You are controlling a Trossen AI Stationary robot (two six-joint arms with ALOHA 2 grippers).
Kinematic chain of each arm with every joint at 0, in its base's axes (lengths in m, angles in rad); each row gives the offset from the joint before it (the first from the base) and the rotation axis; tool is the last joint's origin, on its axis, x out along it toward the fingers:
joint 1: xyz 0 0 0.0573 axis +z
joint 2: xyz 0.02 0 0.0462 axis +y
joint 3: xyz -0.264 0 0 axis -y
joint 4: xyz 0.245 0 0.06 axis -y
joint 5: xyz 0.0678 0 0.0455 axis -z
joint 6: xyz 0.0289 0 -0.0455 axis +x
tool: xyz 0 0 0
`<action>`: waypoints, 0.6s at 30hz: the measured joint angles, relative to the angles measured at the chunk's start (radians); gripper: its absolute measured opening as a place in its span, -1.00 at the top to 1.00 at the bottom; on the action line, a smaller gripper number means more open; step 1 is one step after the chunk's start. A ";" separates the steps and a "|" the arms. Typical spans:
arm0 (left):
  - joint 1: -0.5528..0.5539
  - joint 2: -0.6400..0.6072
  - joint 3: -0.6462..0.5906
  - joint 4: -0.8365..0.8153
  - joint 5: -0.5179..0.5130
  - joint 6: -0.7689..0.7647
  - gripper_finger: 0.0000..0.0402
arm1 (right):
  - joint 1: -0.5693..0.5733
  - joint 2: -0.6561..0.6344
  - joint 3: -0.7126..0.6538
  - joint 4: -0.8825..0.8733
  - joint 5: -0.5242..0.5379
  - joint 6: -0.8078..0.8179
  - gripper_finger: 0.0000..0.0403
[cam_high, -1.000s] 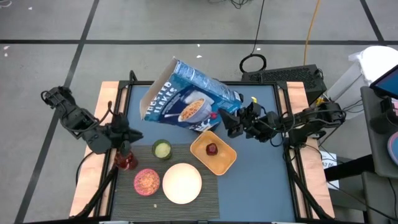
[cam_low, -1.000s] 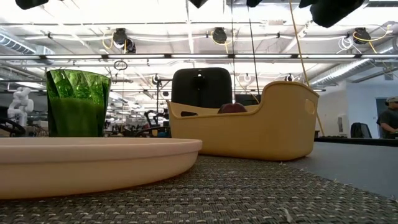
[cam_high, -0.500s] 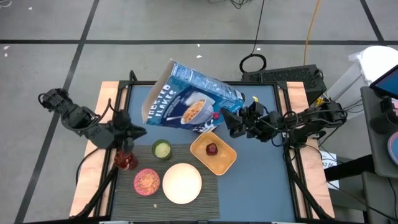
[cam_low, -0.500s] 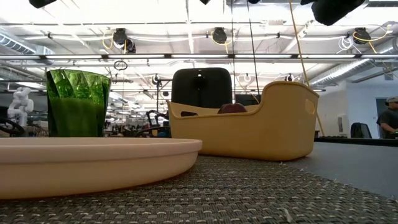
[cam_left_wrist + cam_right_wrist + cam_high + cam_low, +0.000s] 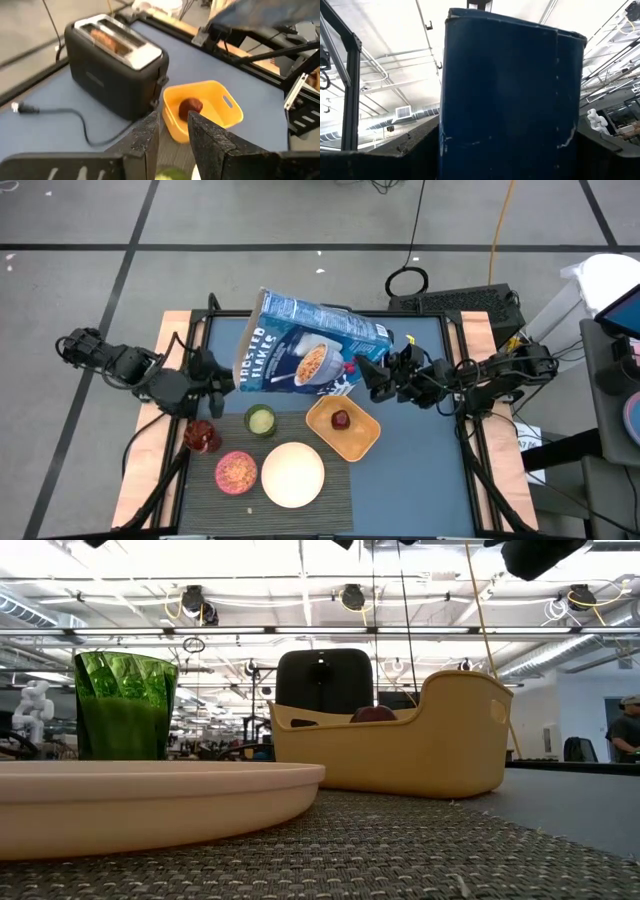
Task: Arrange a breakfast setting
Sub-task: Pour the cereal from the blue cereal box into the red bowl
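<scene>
— Ribbed dark placemat [image 5: 338, 492] nearest us, with the white plate [image 5: 292, 474] and the pink bowl [image 5: 237, 471] side by side on it, the bowl holding reddish flakes. Anything just move?

— Behind them, yes. A second ago the left gripper [image 5: 221, 377] stood right over the red glass [image 5: 202, 437]. Now it has pulled back up-table and the glass stands alone at the mat's left corner. I'd call the glass placed.

— And its fingers?

— Narrow slot, nothing in it. The green cup [image 5: 260, 419] sits just beside the glass, at the mat's far edge.

— What about the blue box?

— The cereal box [image 5: 305, 355] has tipped closer to level in the air. The right gripper [image 5: 366, 376] clamps its lower corner, so I'd guess the pouring is finished or nearly so.

— Room to move?

— Tight on the left: the glass is close to the table's wooden side rail [image 5: 148, 442], and the box hangs over the middle. The yellow tray [image 5: 357, 442], with something red in it, crowds the mat's right corner. Bare blue tabletop lies right of that.

— Farthest back?

— The toaster [image 5: 115, 70], under the box, with a toast slice [image 5: 106, 39] in its slot, by the look of it. It belongs on the plate, and I see no spoon.
</scene>
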 joint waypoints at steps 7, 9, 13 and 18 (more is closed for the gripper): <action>0.051 0.067 0.000 0.155 0.000 0.276 0.46 | 0.000 0.000 0.000 0.000 0.000 0.000 -0.55; 0.061 0.085 0.000 0.193 0.000 0.343 0.46 | 0.000 0.000 0.000 -0.001 0.000 0.000 -0.55; 0.079 0.111 0.000 0.280 0.001 0.451 0.46 | 0.000 0.000 0.000 -0.003 0.000 0.003 -0.55; 0.085 0.116 0.000 0.363 0.001 0.527 0.46 | 0.000 0.000 0.002 -0.026 0.000 0.029 -0.55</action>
